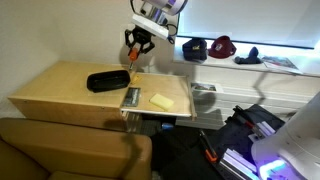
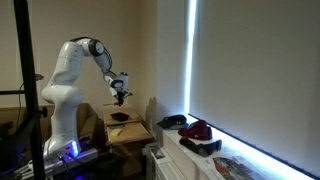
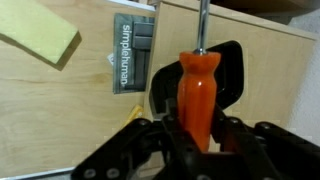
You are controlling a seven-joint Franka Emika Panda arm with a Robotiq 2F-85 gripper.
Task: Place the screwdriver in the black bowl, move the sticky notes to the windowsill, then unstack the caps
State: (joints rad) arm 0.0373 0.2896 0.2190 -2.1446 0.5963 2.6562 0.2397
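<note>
Screwdriver (image 3: 198, 92): orange handle is sitting between the gripper (image 3: 198, 128) fingers, which are pinching it, with the silver shaft pointing away from the wrist. It is hanging in the air above the wooden table (image 1: 55, 92), not yet in the black bowl (image 3: 230, 72). In the wrist view the bowl is lying directly behind the handle.

Grey simplehuman-labelled object (image 3: 133, 66) and sticky notes (image 3: 40, 38) are lying beside the bowl on the tabletop.

Risks, as I judge them: the dish is looking shallow, so letting go from this height could make the tool bounce or roll out. The long shaft may also catch the rim if it is not lined up with the bowl's length.

Arm (image 2: 75, 60) is rising from its base, shoulder high, and reaching forward over the table with the wrist turned down.
</note>
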